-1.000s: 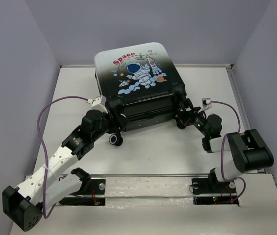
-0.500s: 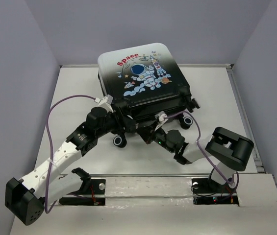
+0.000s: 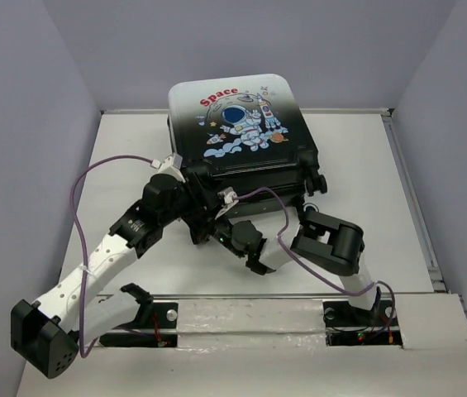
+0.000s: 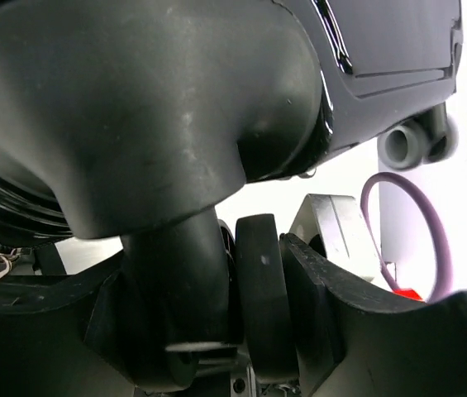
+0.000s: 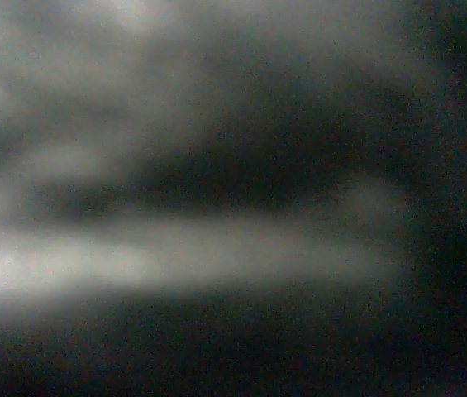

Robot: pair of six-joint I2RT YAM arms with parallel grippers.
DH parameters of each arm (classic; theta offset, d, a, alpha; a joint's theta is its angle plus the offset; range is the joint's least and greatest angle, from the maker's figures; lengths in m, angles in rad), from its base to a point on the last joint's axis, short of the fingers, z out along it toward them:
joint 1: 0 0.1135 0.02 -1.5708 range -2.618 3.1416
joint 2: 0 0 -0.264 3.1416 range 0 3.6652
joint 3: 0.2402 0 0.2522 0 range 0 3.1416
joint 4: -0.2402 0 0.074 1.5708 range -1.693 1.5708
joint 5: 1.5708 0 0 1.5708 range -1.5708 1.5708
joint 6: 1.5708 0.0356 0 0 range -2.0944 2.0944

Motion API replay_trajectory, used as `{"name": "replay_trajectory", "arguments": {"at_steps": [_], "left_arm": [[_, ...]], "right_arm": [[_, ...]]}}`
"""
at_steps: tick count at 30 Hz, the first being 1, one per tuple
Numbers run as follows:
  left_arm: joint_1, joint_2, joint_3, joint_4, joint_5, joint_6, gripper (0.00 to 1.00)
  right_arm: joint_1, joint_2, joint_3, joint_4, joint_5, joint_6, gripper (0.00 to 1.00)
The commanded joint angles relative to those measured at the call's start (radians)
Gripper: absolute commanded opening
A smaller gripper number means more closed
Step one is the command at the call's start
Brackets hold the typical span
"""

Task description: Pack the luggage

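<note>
The luggage lies flat and closed at the back middle of the table, with the astronaut print and red "Space" facing up. My left gripper is at its near left corner. In the left wrist view the left gripper is shut on a black luggage wheel and its strut, with the dark shell above. My right gripper is pressed against the near edge of the luggage, right beside the left gripper. The right wrist view is a dark blur, so its jaws cannot be read.
A second wheel sticks out at the luggage's near right corner and also shows in the left wrist view. Purple cables loop off both wrists. The right arm's elbow lies low in front of the luggage. Walls close in left, right and back.
My right arm swung left along the luggage's near edge, from the right corner to beside the left gripper. The luggage turned and shifted slightly right. The left gripper stayed at the left wheel.
</note>
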Motion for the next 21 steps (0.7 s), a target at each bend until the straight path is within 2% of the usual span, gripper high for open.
{"name": "replay_trajectory", "arguments": {"at_steps": [1,3,6,8,9,10,11,12,13,14,16,17,21], "left_arm": [[-0.063,-0.078,0.114,0.559,0.193,-0.028,0.06],[-0.063,-0.104,0.065,0.561,0.180,-0.036,0.06],[-0.063,-0.129,-0.005,0.559,0.163,-0.037,0.06],[-0.063,-0.153,-0.036,0.559,0.152,-0.037,0.10],[-0.063,-0.156,-0.065,0.557,0.147,-0.037,0.12],[-0.063,-0.165,-0.079,0.556,0.144,-0.040,0.16],[-0.063,-0.169,-0.092,0.554,0.135,-0.041,0.29],[-0.062,-0.176,-0.116,0.553,0.127,-0.044,0.38],[-0.062,-0.179,-0.127,0.550,0.118,-0.045,0.45],[-0.063,-0.181,-0.136,0.550,0.111,-0.048,0.59],[-0.063,-0.185,-0.156,0.550,0.097,-0.056,0.68],[-0.063,-0.185,-0.159,0.548,0.097,-0.056,0.75],[-0.062,-0.178,-0.161,0.541,0.092,-0.059,0.88]], "right_arm": [[0.172,-0.012,-0.027,0.178,-0.268,0.116,0.07],[0.172,-0.071,-0.110,0.167,-0.197,0.090,0.27],[0.172,-0.227,-0.254,0.031,-0.044,0.029,0.62],[0.172,-0.310,-0.327,-0.102,0.033,-0.013,0.72],[0.172,-0.403,-0.342,-0.176,0.067,-0.022,0.76],[0.172,-0.449,-0.354,-0.303,0.125,-0.036,0.78],[0.172,-0.492,-0.363,-0.355,0.145,-0.051,0.80],[0.172,-0.575,-0.365,-0.490,0.194,-0.054,0.82],[0.172,-0.609,-0.357,-0.555,0.210,-0.053,0.83],[0.172,-0.637,-0.349,-0.607,0.219,-0.057,0.85],[0.137,-0.692,-0.331,-0.710,0.225,-0.057,0.88],[0.124,-0.704,-0.325,-0.725,0.219,-0.067,0.89],[0.057,-0.732,-0.262,-0.768,0.158,-0.140,0.89]]}}
